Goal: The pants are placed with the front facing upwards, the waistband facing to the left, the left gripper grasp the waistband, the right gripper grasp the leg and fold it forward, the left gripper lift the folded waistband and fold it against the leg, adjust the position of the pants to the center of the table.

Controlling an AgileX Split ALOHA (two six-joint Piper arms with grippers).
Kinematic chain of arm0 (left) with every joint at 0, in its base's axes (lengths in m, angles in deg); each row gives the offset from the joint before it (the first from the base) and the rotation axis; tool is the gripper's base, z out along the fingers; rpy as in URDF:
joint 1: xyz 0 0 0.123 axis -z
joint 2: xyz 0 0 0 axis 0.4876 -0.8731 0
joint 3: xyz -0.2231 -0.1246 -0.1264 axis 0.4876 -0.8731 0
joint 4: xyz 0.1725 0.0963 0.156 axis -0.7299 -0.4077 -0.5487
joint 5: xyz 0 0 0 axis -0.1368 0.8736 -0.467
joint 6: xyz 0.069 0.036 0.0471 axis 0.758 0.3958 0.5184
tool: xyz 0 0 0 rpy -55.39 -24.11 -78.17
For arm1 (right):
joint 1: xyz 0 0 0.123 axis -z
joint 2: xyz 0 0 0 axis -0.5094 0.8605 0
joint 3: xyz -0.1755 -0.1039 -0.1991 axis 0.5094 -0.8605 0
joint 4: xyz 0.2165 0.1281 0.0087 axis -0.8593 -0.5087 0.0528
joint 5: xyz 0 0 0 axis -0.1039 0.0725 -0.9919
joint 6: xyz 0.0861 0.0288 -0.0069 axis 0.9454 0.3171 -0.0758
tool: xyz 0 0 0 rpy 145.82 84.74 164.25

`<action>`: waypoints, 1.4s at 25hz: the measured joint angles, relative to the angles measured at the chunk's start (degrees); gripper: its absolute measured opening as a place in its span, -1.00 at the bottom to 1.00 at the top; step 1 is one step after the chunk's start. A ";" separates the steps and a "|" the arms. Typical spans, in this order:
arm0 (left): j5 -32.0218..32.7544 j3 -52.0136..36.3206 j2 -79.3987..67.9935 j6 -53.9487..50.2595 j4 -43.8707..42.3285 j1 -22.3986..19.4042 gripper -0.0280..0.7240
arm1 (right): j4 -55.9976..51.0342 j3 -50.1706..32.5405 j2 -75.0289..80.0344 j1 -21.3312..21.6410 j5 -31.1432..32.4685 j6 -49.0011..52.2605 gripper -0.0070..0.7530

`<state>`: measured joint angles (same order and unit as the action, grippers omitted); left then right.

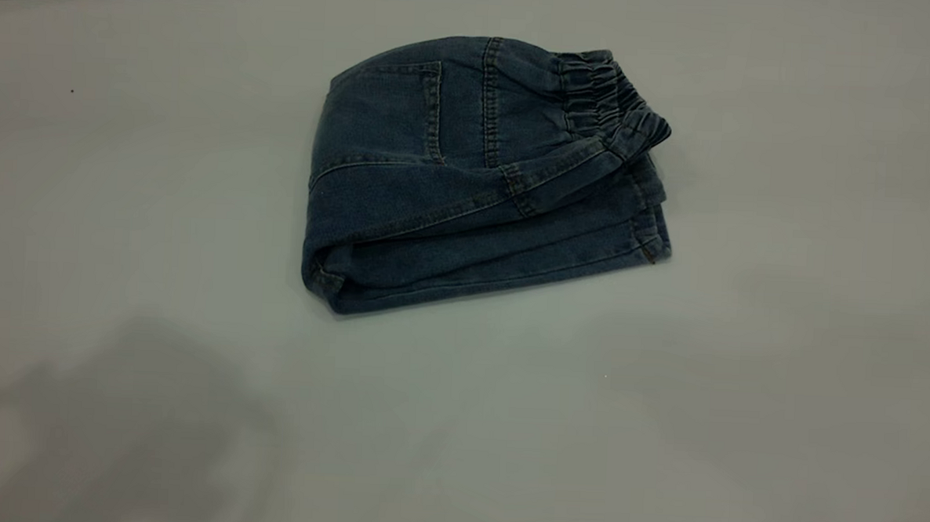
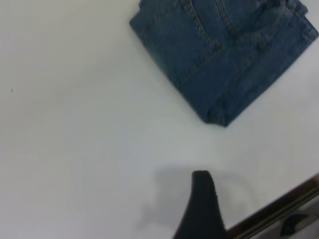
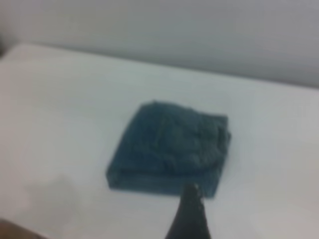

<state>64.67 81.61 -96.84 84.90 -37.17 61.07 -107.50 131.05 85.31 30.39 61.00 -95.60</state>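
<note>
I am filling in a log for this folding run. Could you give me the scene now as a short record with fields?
pants: folded into a compact bundle, lying on the table
waistband: gathered band on top of the bundle, at its right end in the exterior view
left gripper: away from the pants, holding nothing
right gripper: away from the pants, holding nothing
folding: looks finished

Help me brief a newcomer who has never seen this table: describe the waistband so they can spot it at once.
Start from the white table; the folded blue denim pants are the only thing lying on it. In the exterior view, follow the top layer to its far right end: the waistband is the gathered, ruffled elastic strip there, unlike the flat stitched hems below it.
</note>
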 joint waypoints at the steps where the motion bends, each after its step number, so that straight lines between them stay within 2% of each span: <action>1: 0.00 -2.10 2.31 0.00 0.22 0.00 0.45 | 0.83 -2.75 -2.43 0.00 0.00 -0.06 0.37; 10: 0.00 -20.68 21.68 -0.01 1.99 0.00 0.45 | 9.59 -24.87 -20.47 0.00 -0.32 -0.77 0.37; 19: -0.55 -34.36 35.39 0.05 2.06 0.00 0.45 | 12.81 -40.87 -28.11 0.00 -5.91 -1.69 0.37; 28: -6.63 -44.54 39.36 0.00 2.55 0.00 0.45 | 12.95 -43.64 -28.67 0.00 -7.32 -1.58 0.36; 35: -5.93 -46.25 39.36 -0.90 2.03 0.00 0.45 | 12.95 -43.64 -28.67 0.00 -7.32 -1.58 0.36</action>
<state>58.74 35.35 -57.47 84.00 -35.14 61.07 -94.54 87.41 56.64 30.39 53.68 -97.18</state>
